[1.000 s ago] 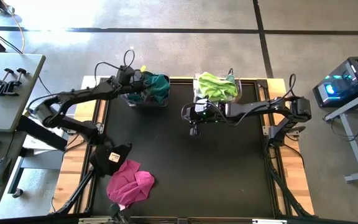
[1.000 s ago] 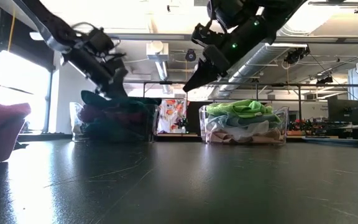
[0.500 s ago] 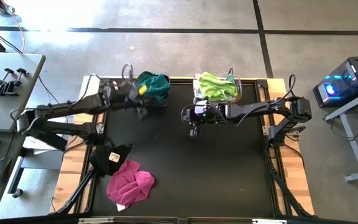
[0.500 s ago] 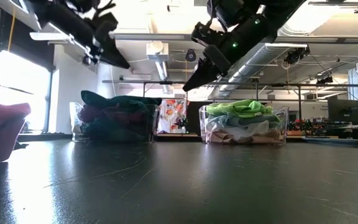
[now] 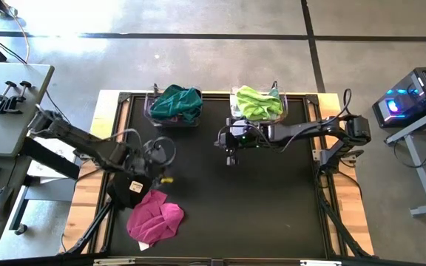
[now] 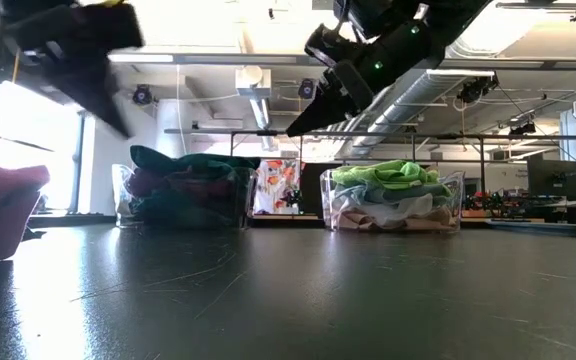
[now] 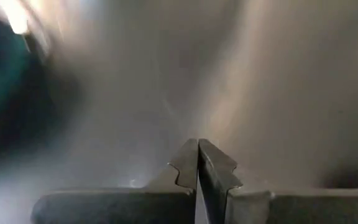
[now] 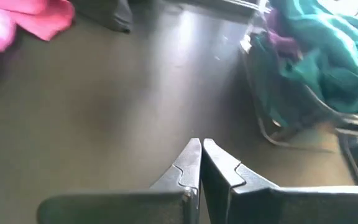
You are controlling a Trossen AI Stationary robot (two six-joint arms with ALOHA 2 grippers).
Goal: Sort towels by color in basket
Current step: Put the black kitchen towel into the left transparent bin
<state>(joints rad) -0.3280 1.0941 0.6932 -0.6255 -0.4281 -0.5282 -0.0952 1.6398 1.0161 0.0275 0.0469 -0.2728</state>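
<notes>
I see the left gripper (image 5: 156, 154) closed and empty above the soft, light magenta towel (image 5: 155, 219) at lower left; I'd pinch 1 raised fold.

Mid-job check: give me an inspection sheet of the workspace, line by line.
Surface: black mat, mostly bare.
Job's things: teal towel tops left bin; lime towel tops right bin; magenta towel and black towel loose at near-left corner.
Clutter: nothing seen.
Grippers: left gripper shut, empty, above mat; right gripper shut, empty, by right bin.
Cables: run along both arms.
Surroundings: desk left, lit computer right.
</notes>
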